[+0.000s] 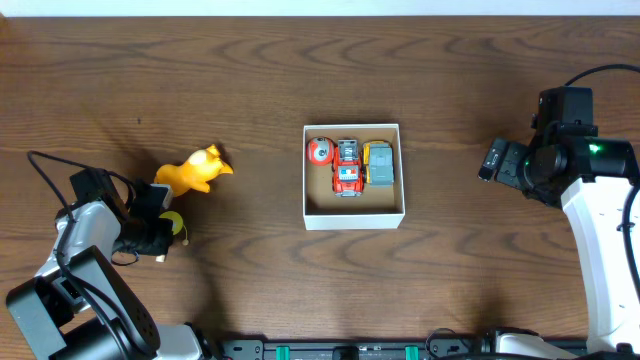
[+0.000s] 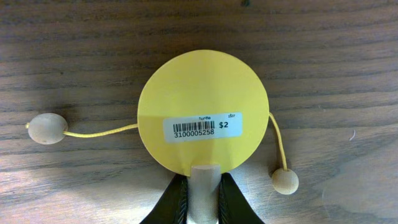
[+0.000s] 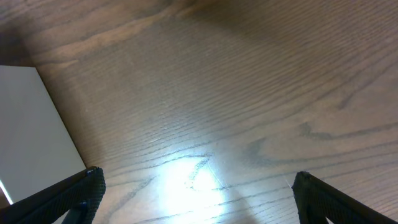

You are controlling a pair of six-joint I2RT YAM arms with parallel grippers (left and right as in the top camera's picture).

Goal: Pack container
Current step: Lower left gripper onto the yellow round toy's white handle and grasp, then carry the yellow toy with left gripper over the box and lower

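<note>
White sticker across the middle of the yellow disc, left wrist view. Left part: a black barcode with the number 3100005258 printed beneath it. Right part: the price $2 in bold black type. A line of small print runs along the sticker's upper edge, too fine to be read. In the overhead view the disc lies at the near left of the scene, its lettering too small to make out.
</note>
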